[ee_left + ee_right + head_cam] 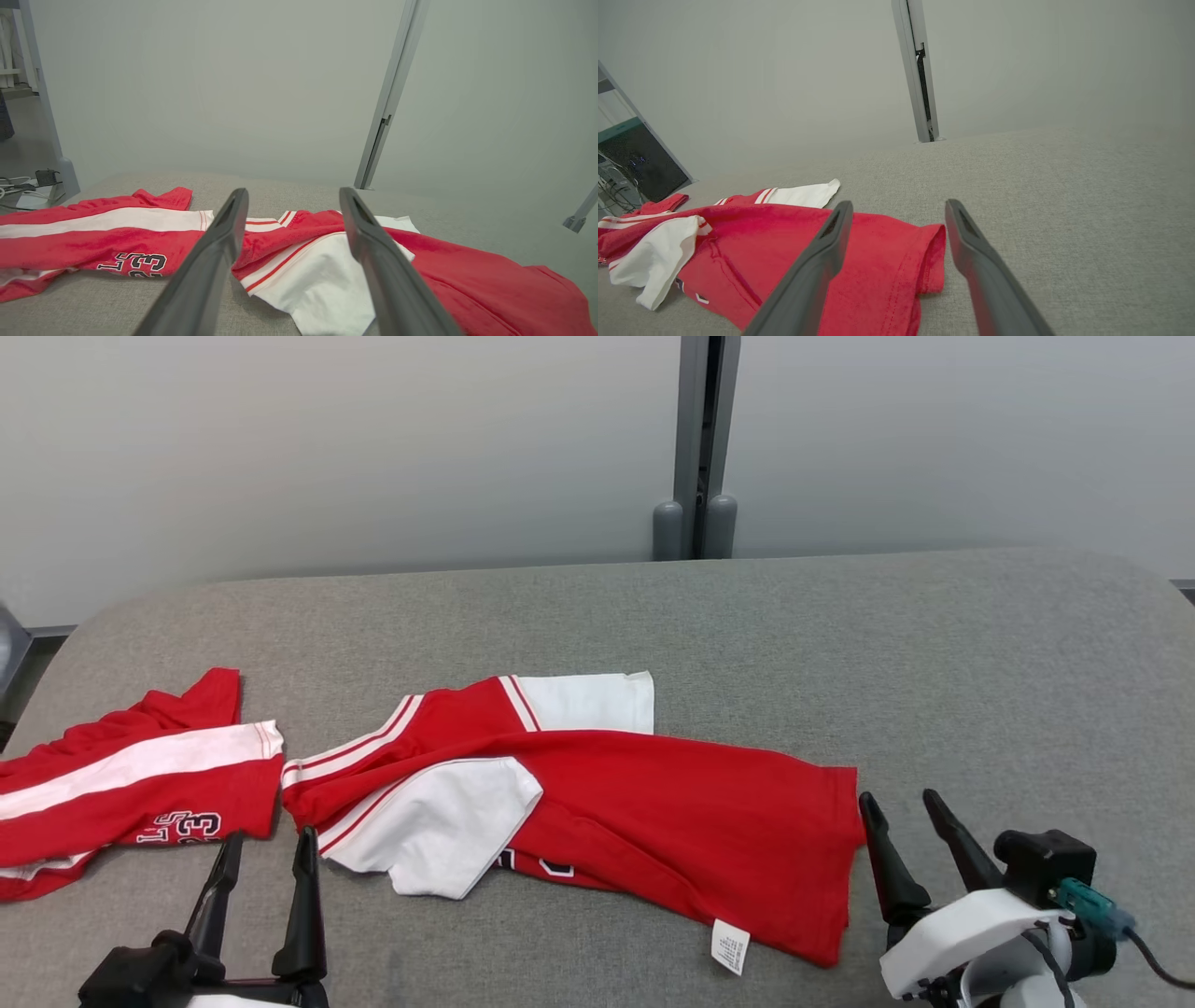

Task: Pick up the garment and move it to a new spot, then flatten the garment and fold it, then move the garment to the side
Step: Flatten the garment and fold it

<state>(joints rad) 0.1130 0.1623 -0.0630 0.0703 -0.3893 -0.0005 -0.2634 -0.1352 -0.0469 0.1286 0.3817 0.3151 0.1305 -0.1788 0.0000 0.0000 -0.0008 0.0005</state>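
Red garment lies crumpled mid-frame; left pincer and right pincer gape empty, task apparently barely begun.

Grey fabric worktop. Centre frame: red-and-white garment, crumpled, white label at its lower hem. Left edge: second garment, red with a white stripe and printed numerals. Lower left: left gripper, fingers apart, empty. Lower right: right gripper, fingers apart, empty, just beside the hem.
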